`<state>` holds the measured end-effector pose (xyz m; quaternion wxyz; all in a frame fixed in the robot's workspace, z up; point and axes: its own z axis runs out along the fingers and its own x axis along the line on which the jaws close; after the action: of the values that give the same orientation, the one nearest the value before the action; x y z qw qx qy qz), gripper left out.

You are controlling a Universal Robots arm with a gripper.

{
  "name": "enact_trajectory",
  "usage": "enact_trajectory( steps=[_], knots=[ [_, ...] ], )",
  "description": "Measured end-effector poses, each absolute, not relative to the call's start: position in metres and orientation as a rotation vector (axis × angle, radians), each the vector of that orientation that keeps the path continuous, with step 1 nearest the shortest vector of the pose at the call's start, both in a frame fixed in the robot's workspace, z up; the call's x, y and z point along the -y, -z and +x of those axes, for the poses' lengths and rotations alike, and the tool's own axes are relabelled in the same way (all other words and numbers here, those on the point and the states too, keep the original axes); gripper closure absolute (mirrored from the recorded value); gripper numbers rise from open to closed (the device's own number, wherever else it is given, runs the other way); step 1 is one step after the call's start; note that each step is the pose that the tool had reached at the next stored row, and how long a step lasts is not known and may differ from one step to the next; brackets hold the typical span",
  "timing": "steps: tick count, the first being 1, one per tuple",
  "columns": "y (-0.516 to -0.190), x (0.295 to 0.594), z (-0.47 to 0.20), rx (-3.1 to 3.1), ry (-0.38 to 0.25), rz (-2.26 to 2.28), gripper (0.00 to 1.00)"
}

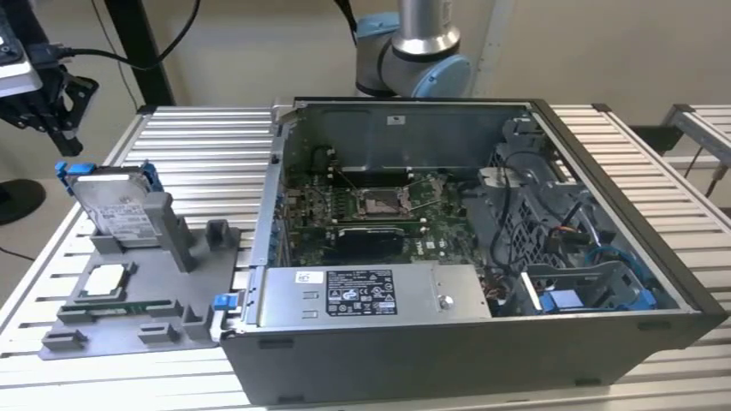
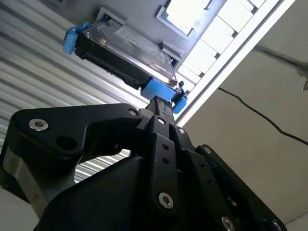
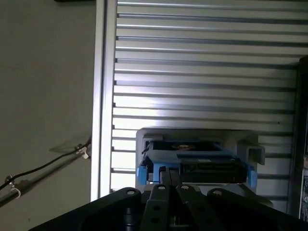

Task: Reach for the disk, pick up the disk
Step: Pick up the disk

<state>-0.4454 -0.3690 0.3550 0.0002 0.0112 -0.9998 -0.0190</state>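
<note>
In a slot of the grey plastic fixture (image 1: 171,244) by the slatted metal tabletop's (image 1: 205,137) edge at the exterior view's left, upright on edge, the silver-grey metal disk with blue plastic rails (image 1: 115,201) (image 2: 130,48) (image 3: 192,159); flat in a lower pocket, a small square silver chip (image 1: 105,278). Above the disk and apart from it, the black hand (image 1: 63,137) (image 2: 160,103) (image 3: 167,172), fingers closed together on nothing. Beside the fixture, toward the exterior view's right, an open grey computer case (image 1: 457,360) with a green motherboard (image 1: 365,214) inside.

The silver, blue-railed disk (image 1: 118,204) stands tilted back in a grey holder (image 1: 174,250).
</note>
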Motion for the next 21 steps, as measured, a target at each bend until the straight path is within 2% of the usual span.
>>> enact_trajectory(
  steps=[11,21],
  knots=[
    [-0.355,0.3699,-0.4453,3.14,0.059,0.045,1.0],
    [-0.355,0.3699,-0.4453,3.122,0.059,0.309,1.0]
  ],
)
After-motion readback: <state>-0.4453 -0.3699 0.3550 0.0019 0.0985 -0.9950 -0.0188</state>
